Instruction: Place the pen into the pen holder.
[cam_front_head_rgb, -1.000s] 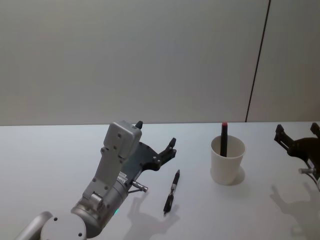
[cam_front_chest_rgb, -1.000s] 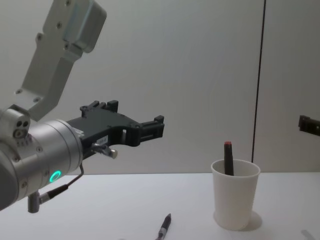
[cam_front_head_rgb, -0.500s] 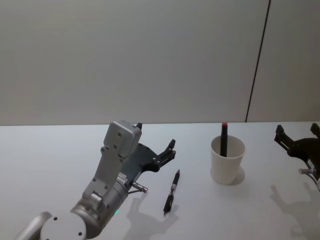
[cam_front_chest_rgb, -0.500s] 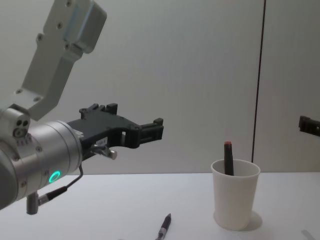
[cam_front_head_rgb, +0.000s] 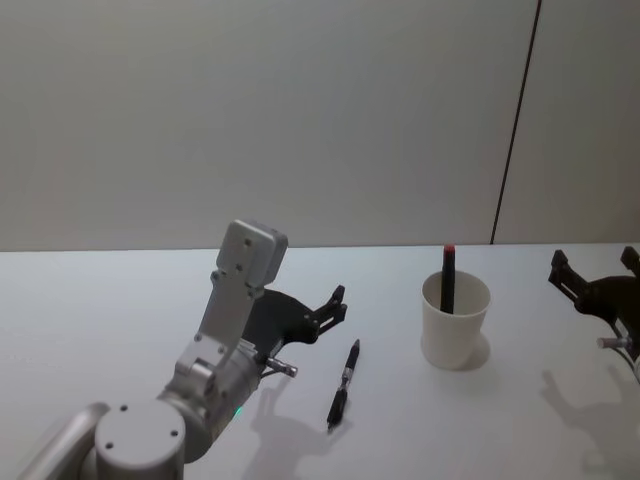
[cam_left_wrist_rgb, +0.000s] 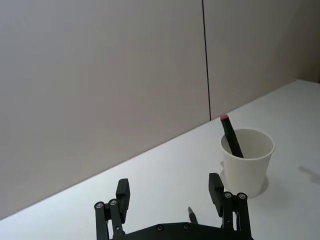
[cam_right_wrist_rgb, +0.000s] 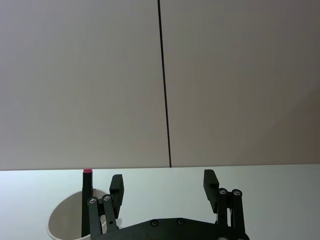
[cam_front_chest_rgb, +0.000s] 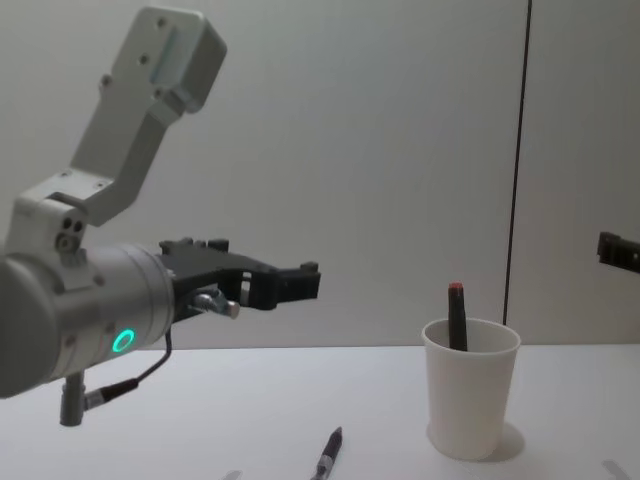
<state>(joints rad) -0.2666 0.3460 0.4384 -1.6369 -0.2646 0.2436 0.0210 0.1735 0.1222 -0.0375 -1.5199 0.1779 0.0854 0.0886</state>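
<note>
left gripper (cam_left_wrist_rgb: 170, 187) spread wide, empty, near the pen (cam_front_head_rgb: 343, 385), right gripper (cam_right_wrist_rgb: 163, 180) spread, empty, right of pen holder (cam_front_head_rgb: 455, 335)

We count 2 pens: one black pen (cam_front_head_rgb: 342, 385) lying left of the cup (cam_front_head_rgb: 455, 345), one red-tipped pen (cam_front_head_rgb: 448, 265) standing inside the cup | 1 cup | 2 grippers: left gripper (cam_left_wrist_rgb: 169, 185) left of the cup, right gripper (cam_right_wrist_rgb: 162, 181) right of it | 1 table (cam_front_head_rgb: 100, 320)
</note>
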